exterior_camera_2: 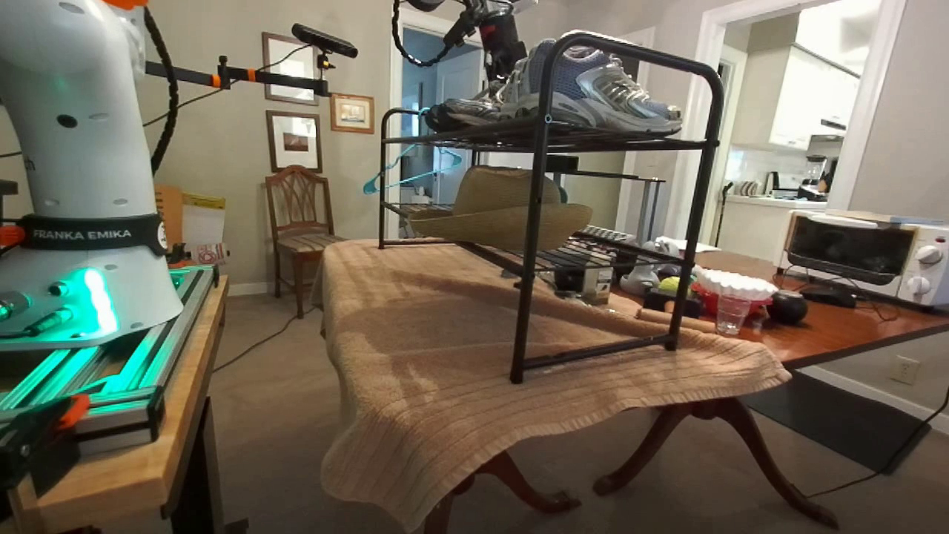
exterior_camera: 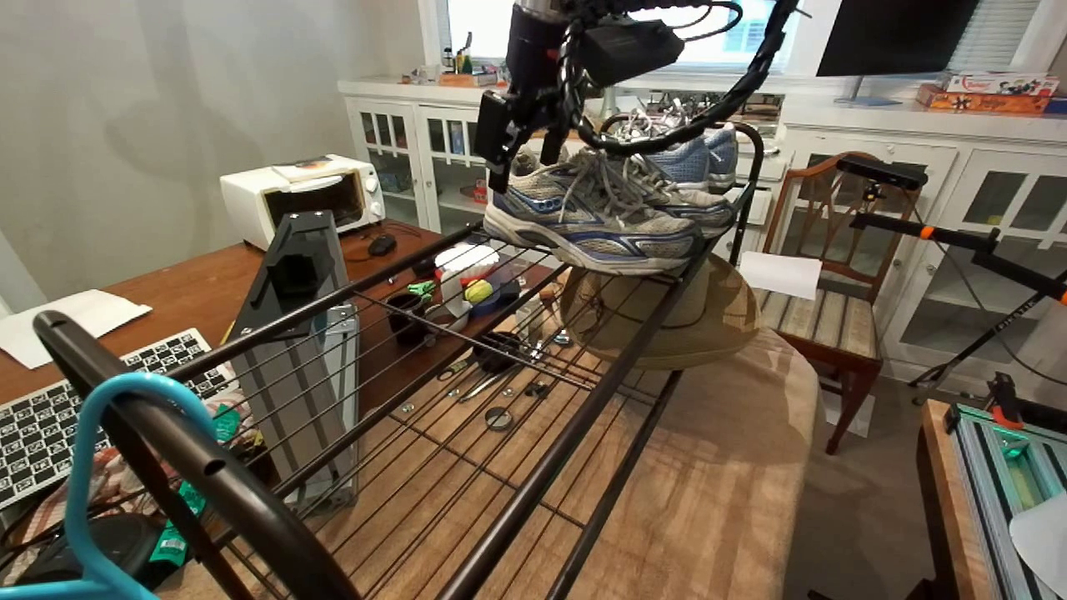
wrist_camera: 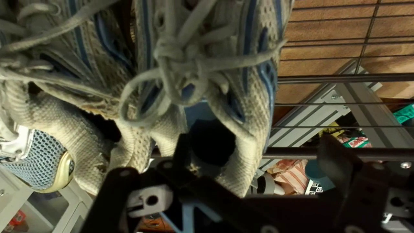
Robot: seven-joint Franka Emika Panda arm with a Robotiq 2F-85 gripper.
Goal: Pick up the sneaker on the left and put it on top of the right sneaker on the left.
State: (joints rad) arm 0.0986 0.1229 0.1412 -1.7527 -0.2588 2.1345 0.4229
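Black gripper (exterior_camera: 525, 171) stands, jaws apart, at the heel of the grey-and-blue mesh sneaker (exterior_camera: 593, 218). Wrist view crops the toe; contact unclear.

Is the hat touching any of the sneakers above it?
Apart: in an exterior view, a gap shows between the hat and the shelf bearing the sneakers.

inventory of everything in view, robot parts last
Towel: one, tan, over brown table
Rack: one, dark, on towel
Grey sneakers: two, grey with blue, rack top
Blue sneakers: two, blue-silver, rack top
Hat: one, brown, rack's lower shelf
Hanger: one, blue, on rack end
Toaster oven: one, white, on table
Small items: uncounted, mixed colours, about table
Monitor: one, black, on white cabinets
Chairs: one per exterior view, brown, background
Robot arm: one, white, on bench
Gripper: one, black, open near grey sneakers
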